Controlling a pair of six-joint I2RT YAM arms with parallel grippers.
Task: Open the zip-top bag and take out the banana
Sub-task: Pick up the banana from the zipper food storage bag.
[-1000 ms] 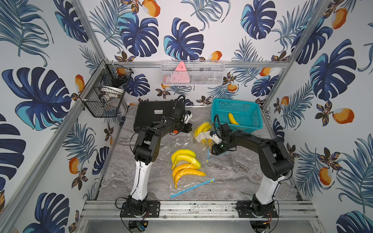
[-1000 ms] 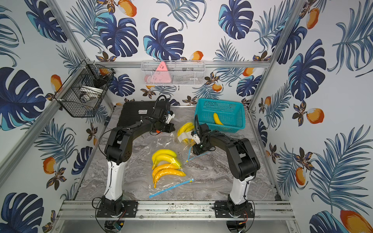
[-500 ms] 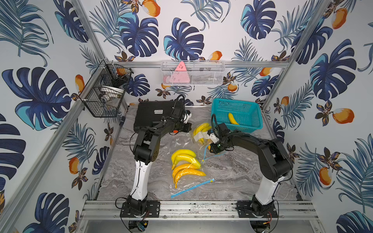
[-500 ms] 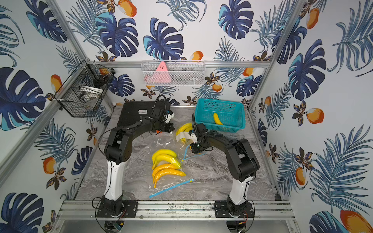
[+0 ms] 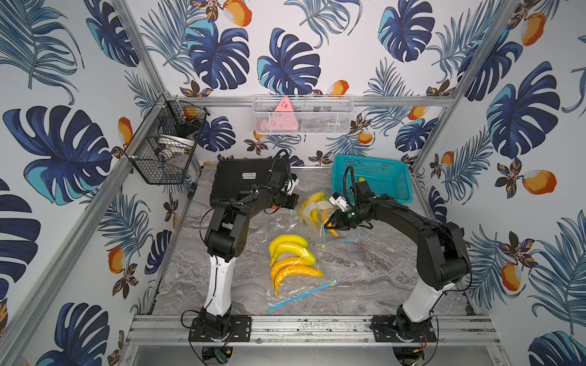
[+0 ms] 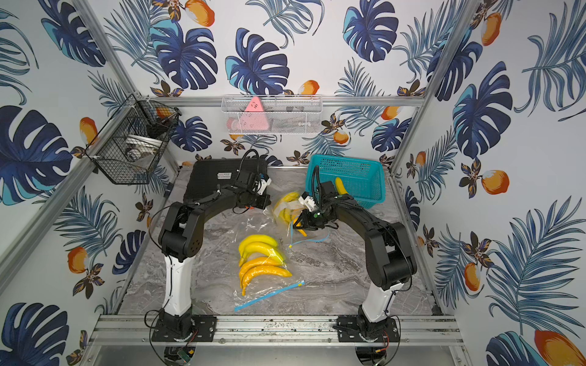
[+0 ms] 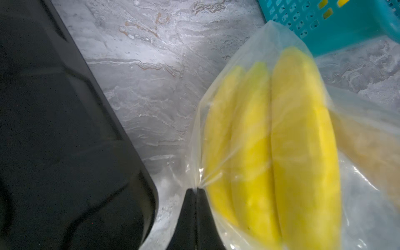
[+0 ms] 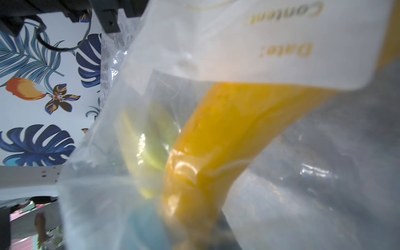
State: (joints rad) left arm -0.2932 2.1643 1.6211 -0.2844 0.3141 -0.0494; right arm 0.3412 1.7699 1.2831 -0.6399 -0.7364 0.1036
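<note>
The clear zip-top bag (image 5: 312, 207) lies at the back of the table between my two grippers, with yellow bananas (image 7: 281, 140) inside. Its blue zip strip (image 5: 344, 241) curls loose below the right gripper. My left gripper (image 7: 196, 190) is shut on a pinch of the bag's plastic at its far edge; it shows in both top views (image 5: 296, 202) (image 6: 269, 202). My right gripper (image 5: 329, 223) is at the bag's mouth, shut on the end of an orange-yellow banana (image 8: 227, 129). Crumpled plastic hides its fingertips in the right wrist view.
A second clear bag (image 5: 291, 260) with several bananas lies nearer the front, its blue zip strip (image 5: 301, 296) toward the rail. A teal basket (image 5: 387, 180) holding one banana (image 6: 340, 185) stands back right. A black case (image 5: 244, 177) sits back left.
My right gripper has closed on the banana's end and shifted slightly back and left at the bag's mouth. The left gripper has kept its pinch on the bag.
</note>
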